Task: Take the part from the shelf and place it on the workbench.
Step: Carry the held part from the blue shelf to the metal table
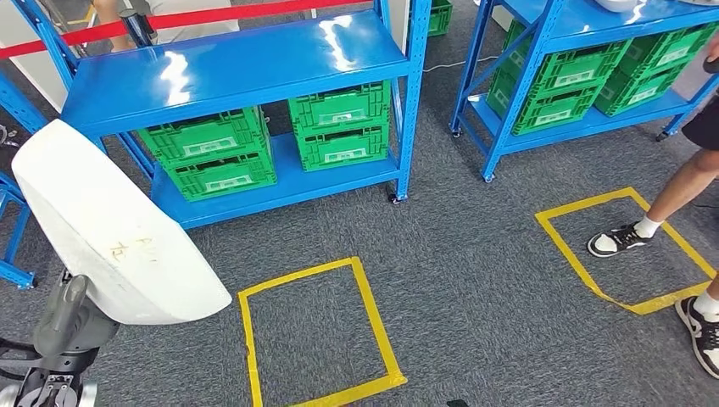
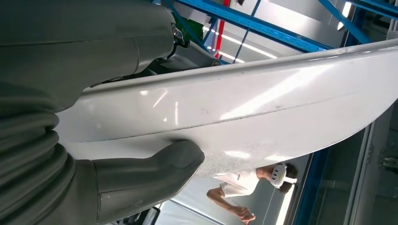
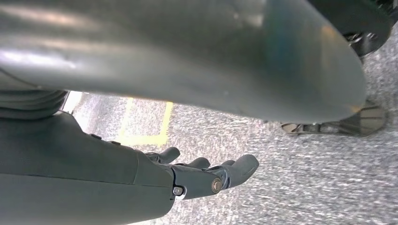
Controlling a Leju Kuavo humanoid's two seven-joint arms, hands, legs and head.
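left hand: matt grey shell – thick rounded thumb, smooth and unmarked
left wrist cover: grey, ribbed in soft folds like a bellows
left arm from the head view: dark grey tapered casing, black cabling and silver metal fittings below it
right hand: dark grey fingers with rounded tips, black knuckle block
right hand hardware: a brass-coloured round screw and a small silver bolt at the knuckle
top of the right wrist view: broad glossy silver-grey shell – light glare on it

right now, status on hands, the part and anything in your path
Left hand grips white part, off the shelf. Right hand open, empty. Person's feet at the right-side yellow square.
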